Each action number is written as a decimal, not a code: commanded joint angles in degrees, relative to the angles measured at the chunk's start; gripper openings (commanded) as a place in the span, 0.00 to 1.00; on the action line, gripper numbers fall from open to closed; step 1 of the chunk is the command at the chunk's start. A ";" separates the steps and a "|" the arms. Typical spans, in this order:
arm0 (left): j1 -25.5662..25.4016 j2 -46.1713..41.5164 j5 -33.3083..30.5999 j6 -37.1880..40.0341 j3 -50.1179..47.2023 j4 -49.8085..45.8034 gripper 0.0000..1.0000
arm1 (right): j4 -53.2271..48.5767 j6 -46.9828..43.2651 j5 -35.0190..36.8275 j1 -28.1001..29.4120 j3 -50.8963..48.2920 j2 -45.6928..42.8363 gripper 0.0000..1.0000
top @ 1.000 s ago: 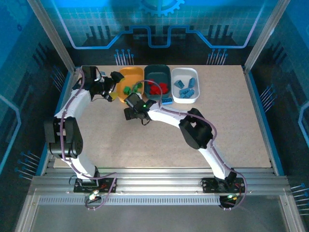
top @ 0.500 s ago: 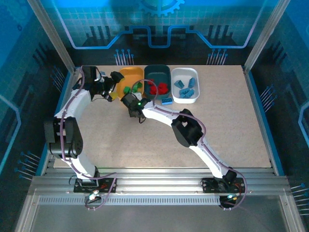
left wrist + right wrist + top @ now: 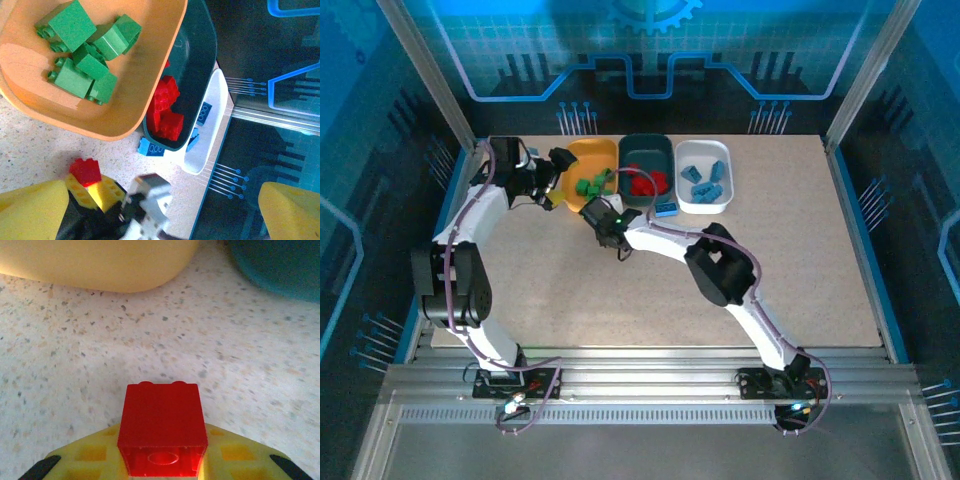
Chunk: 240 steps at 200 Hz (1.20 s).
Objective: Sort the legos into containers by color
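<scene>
- Your right arm (image 3: 720,265) is bending across toward the tubs, and the right jaws are pinching 1 red lego (image 3: 162,427) between their yellow pads, with the studs pointing away from the wrist camera.
- That red lego is hanging over the speckled tabletop (image 3: 75,340), just in front of the orange-yellow tub (image 3: 110,125) and near the dark teal tub (image 3: 197,65). It is touching neither of them.
- Your left arm (image 3: 470,215) is sitting at the left side of the orange-yellow tub, and the left jaws are standing spread wide, with the yellow fingers (image 3: 30,210) showing at opposite edges of the wrist view.
- Green legos (image 3: 82,65) are lying piled in the orange-yellow tub, red legos (image 3: 165,110) are sitting in the dark teal tub, and blue legos (image 3: 705,180) are resting in the white tub (image 3: 215,125).
- 1 blue lego (image 3: 150,148) is lying on the tabletop, just beside the near walls of the dark teal tub and the white tub.
</scene>
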 commanded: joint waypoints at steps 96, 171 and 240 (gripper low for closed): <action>-7.40 2.90 7.35 1.76 2.71 -0.44 0.99 | 0.91 -9.93 -9.90 -17.17 6.81 -4.20 0.30; -8.59 3.21 6.77 2.78 3.10 -1.42 0.99 | -3.61 -12.04 -9.12 -18.56 15.52 -0.91 0.79; -8.78 2.19 6.76 2.73 3.02 -1.38 0.99 | 6.44 0.82 0.16 -13.42 -18.23 -18.95 0.81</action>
